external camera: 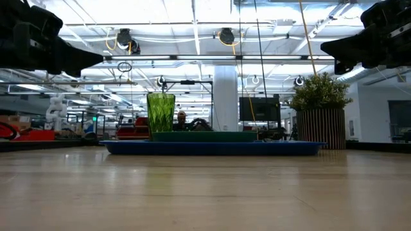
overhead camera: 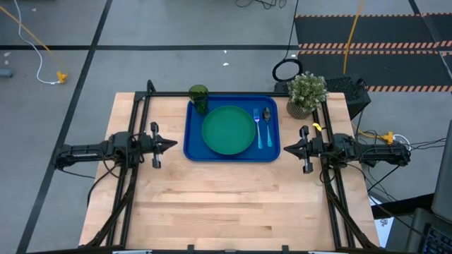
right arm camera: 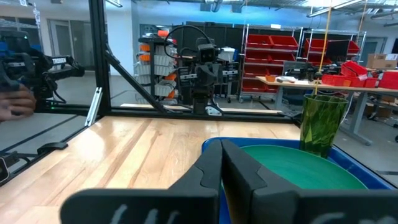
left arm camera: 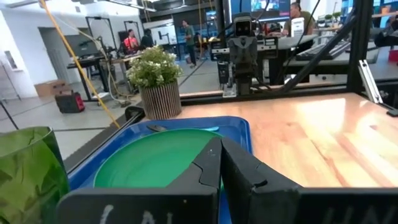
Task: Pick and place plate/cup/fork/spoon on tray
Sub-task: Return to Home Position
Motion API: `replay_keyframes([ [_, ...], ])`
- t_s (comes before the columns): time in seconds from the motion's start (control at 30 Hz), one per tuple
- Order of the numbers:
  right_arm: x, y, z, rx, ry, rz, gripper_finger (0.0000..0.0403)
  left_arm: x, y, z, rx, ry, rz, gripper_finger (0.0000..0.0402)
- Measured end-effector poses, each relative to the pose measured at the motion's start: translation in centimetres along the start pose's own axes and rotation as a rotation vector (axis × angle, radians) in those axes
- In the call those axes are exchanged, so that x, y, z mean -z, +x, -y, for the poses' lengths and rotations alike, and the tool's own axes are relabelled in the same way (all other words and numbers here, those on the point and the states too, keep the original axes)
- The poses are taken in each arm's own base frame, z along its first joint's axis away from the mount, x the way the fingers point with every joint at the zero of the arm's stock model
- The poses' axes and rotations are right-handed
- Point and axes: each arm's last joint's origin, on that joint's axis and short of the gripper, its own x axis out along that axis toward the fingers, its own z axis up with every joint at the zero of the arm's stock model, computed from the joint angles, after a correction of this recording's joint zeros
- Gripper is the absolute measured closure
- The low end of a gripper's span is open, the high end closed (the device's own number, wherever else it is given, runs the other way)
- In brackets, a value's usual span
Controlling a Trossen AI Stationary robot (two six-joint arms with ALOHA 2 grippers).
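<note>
blue rectangular tray (overhead camera: 192,144) holds round green plate (overhead camera: 228,130), translucent green cup (overhead camera: 198,96) at its 11 o'clock, blue-handled fork (overhead camera: 258,128) and spoon (overhead camera: 267,124) at 3. clenched, empty left gripper (overhead camera: 174,144) and right gripper (overhead camera: 285,149) flank the tray at 9 and 3 o'clock.

Bare table (overhead camera: 233,204) is lying open before me; cup (overhead camera: 198,95) and potted plant (overhead camera: 306,93) are crowding the tray (overhead camera: 192,149)'s far corners.

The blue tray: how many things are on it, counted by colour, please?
Green: 2 (round flat green plate, translucent dark-green cup)
Light-blue-handled: 2 (slim fork, spoon with dark oval bowl)
Total: 4 on the rectangular blue tray
</note>
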Motion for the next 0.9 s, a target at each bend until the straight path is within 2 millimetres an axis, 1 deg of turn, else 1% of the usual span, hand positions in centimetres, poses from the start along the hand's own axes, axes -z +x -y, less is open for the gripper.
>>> replay_keyframes([
  [0.9,0.0,0.0,0.0,0.0,0.0,0.0,0.0403,-0.11,0.0,-0.03,-0.008,-0.005,0.011,0.0392],
])
